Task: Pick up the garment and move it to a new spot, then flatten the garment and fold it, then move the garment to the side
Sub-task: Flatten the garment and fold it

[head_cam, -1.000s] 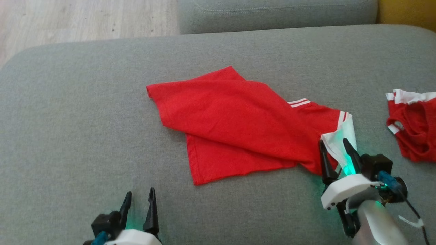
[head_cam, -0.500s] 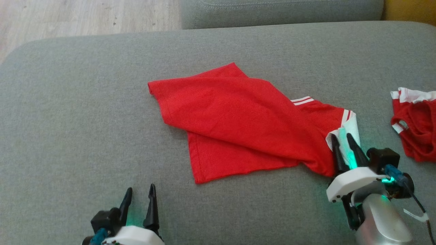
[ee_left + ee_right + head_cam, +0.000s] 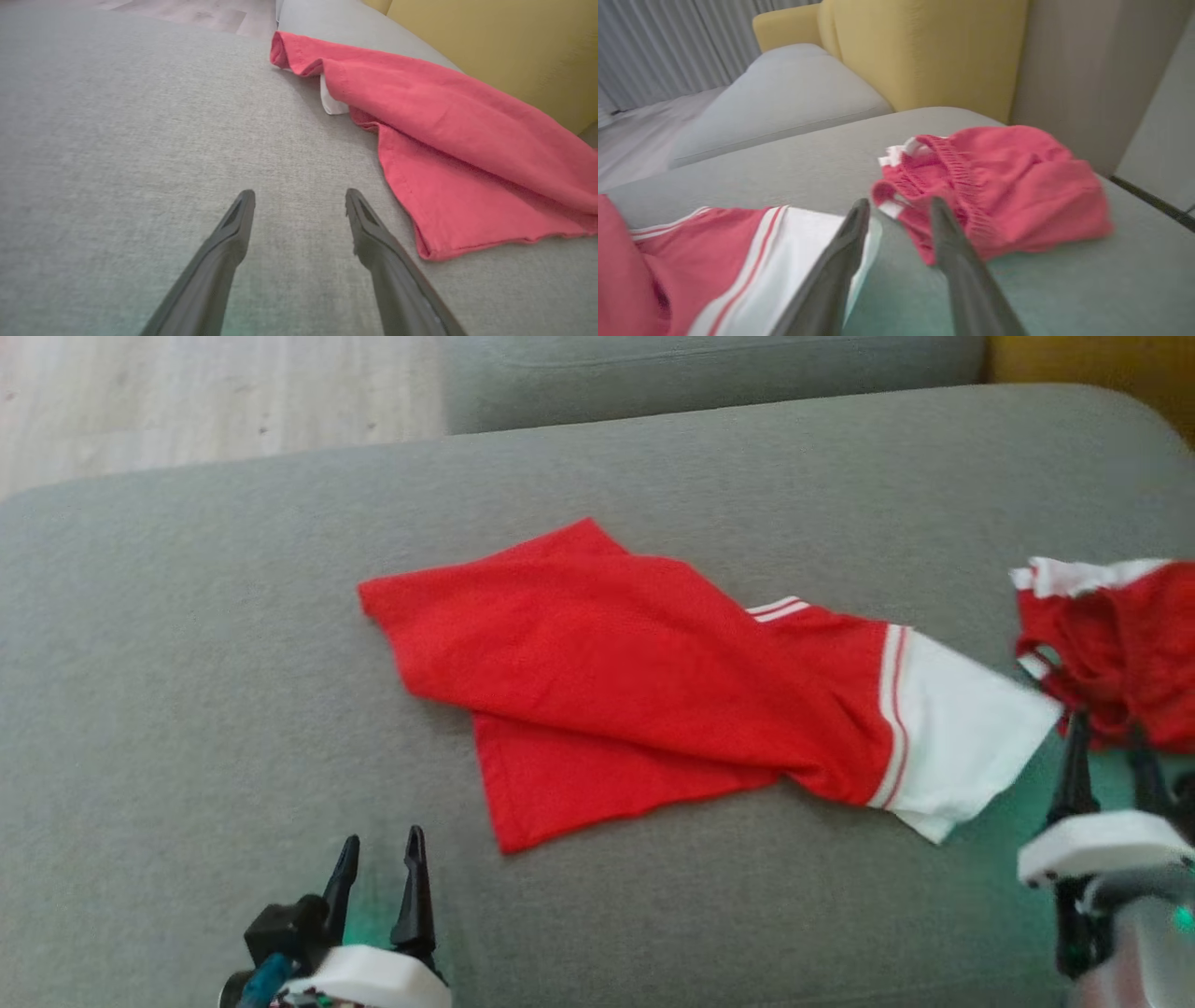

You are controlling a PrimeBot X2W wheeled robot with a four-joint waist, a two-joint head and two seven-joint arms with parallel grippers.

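Garment (image 3: 635,691) across middle of cushion (image 3: 187,663), long axis left to right, white sleeve end just beside right gripper (image 3: 1108,728): nearer arm, fingers apart, empty. Left gripper (image 3: 384,835) spread too, by front edge.

Layout of the cushion (image 3: 187,663), near edge to far edge.
You will find the garment (image 3: 635,672) lying mid-cushion, its sleeve end reaching right. The second garment (image 3: 1111,644) lies to its right, at the cushion's right side. The left end effector (image 3: 383,837) sits at the near edge, before and left of the garment, apart from it. The right end effector (image 3: 1106,728) stands near right, between the sleeve end and the second garment. Behind the cushion lie a rear cushion (image 3: 709,373) and, left of it, the floor (image 3: 187,401).
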